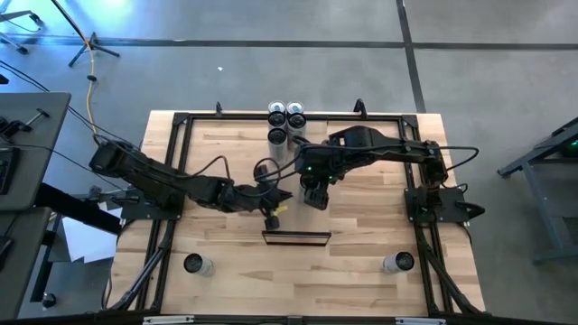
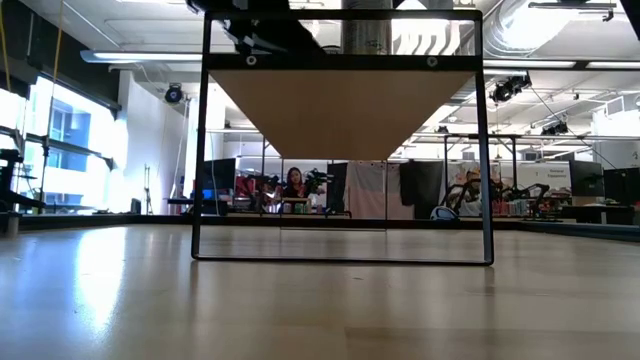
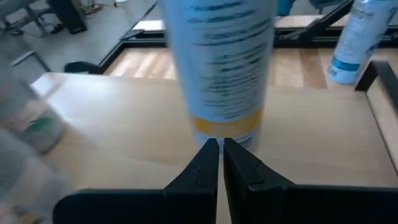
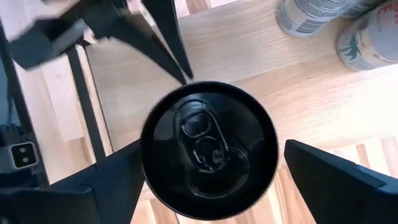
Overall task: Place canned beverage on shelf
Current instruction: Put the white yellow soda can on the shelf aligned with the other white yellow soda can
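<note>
My right hand [image 4: 211,180] stands wide around the black-topped can [image 4: 209,149] on the shelf [image 4: 298,93]; left hand [image 3: 219,163] shut beside it. Risk: a finger clipping the can tips it.

Seated person [image 2: 295,186] in background, yellow cable [image 1: 91,86]

One camera hangs above me, looking straight down on the whole table [image 1: 361,226]. Another sits at tabletop level, facing the room. My right wrist camera stares down, very close, onto a black can [image 4: 209,149]; my left wrist camera faces that can's side from close in.
</note>
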### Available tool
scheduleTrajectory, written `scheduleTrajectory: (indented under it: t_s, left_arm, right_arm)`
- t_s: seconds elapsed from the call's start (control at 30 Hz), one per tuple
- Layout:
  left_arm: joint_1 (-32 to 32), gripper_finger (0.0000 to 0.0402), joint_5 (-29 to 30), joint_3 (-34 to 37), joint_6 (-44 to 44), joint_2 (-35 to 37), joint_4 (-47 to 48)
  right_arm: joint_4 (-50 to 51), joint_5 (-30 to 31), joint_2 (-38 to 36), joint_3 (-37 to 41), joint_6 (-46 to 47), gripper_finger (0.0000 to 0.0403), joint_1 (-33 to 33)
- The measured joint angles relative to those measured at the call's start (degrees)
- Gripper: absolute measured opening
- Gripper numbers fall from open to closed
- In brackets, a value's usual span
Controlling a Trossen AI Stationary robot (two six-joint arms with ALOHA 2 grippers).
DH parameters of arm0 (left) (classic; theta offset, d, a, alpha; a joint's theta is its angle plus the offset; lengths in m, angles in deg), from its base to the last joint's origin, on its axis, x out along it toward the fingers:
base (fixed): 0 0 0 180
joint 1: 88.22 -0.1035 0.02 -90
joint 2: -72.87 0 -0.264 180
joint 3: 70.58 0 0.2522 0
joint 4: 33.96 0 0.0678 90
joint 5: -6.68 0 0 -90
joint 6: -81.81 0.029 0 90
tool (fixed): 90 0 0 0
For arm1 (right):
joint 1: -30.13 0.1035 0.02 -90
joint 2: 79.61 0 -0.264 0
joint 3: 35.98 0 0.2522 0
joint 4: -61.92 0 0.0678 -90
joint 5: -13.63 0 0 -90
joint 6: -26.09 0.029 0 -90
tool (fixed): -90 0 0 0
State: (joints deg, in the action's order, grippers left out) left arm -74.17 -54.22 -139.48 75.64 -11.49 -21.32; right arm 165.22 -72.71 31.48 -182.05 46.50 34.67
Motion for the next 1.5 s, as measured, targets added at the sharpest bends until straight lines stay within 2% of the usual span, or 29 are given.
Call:
scheduleTrajectory:
  t_s: [0.17, 0.3, 0.57, 1.0, 1.2, 1.33, 1.5]
  left_arm:
    - [-1.09, 0.0000, 0.61, 0.02, -0.18, 4.89, 6.45]
    - [-1.73, 0.0000, 0.87, 0.03, -0.99, 9.01, 9.92]
    - [-1.69, 0.0000, 1.79, 0.02, -1.39, 14.39, 10.37]
    - [-1.59, 0.0000, 1.99, 0.02, -7.22, 14.85, 10.32]
    - [-0.28, 0.0000, 1.97, 0.02, -7.24, 14.85, 10.24]
    - [0.63, 0.0000, 2.04, 0.02, -7.24, 14.85, 10.24]
    - [1.67, 0.0000, 3.87, 0.02, -7.31, 14.85, 10.24]
  right_arm:
    - [0.45, 1.66, -0.02, 0.00, -2.07, 0.0360, 0.00]
    - [0.46, -2.51, -0.02, -0.01, -7.91, 0.0360, -0.59]
    - [0.46, -2.59, -0.04, 0.00, -16.36, 0.0360, -1.98]
    - [0.43, -3.13, -0.07, 0.00, -30.24, 0.0360, -5.17]
    - [0.46, -9.55, -0.07, 0.00, -44.70, 0.0360, -5.44]
    - [0.43, -9.88, -0.07, 0.00, -53.39, 0.0360, -5.67]
    - [-0.71, -10.62, -0.07, 0.00, -59.51, 0.0360, -6.95]
